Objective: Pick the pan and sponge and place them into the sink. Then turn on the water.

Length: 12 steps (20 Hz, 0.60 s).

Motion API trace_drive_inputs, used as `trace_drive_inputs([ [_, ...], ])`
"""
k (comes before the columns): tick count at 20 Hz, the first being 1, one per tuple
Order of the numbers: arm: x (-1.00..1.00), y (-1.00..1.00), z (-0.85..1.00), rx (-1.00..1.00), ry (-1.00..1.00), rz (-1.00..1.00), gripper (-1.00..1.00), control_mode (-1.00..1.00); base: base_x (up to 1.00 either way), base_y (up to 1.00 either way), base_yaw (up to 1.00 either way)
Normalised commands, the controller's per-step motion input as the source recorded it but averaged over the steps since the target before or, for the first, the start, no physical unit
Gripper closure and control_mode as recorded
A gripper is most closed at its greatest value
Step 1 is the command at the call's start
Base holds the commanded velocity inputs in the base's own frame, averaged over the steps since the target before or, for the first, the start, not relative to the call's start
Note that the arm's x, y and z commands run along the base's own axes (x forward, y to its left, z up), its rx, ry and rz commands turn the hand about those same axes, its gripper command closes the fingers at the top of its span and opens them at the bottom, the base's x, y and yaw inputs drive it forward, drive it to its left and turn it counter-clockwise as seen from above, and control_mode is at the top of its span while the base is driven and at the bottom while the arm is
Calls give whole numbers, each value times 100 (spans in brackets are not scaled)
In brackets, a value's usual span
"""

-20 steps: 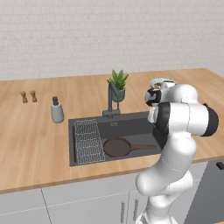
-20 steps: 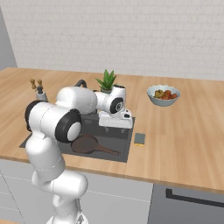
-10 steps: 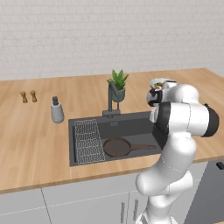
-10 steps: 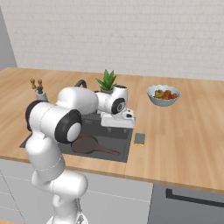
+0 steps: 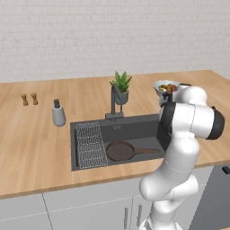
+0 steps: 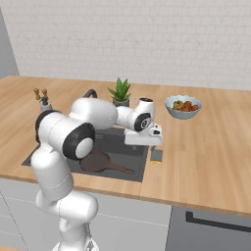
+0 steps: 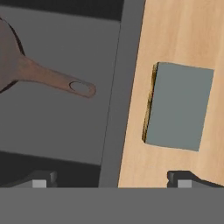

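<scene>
Base views first: from the left, the round dark brown frying pan (image 5: 120, 150) lies in the dark grey rectangular sink (image 5: 134, 130); from the right, the gripper (image 6: 145, 145) hangs just left of the small flat rectangular sponge (image 6: 156, 155) on the wooden counter (image 6: 206, 142). Hand view: jaws stand wide apart, empty, and the sponge (image 7: 178, 106) sits ahead and off toward one fingertip (image 7: 186, 179), its long axis running away from the claw.

My pan (image 5: 119, 150) lies flat in the dark grey sink (image 5: 134, 129), beside the ribbed rack, its long thin handle stretched toward the sponge's side. The sponge (image 7: 178, 106), small and flat, greenish face up, rests on the wooden desk just beside the sink's rim.
</scene>
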Motion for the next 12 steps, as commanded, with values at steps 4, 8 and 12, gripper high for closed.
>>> trace_drive_inputs([
  [4, 0, -52, -3, -2, 0, -3, -100, -100, 0, 0, 0],
  [8, 0, -42, -15, -3, -1, -1, -100, -100, 0, 0, 0],
  [12, 1, -2, -29, 0, 0, 0, -100, -100, 0, 0, 0],
])
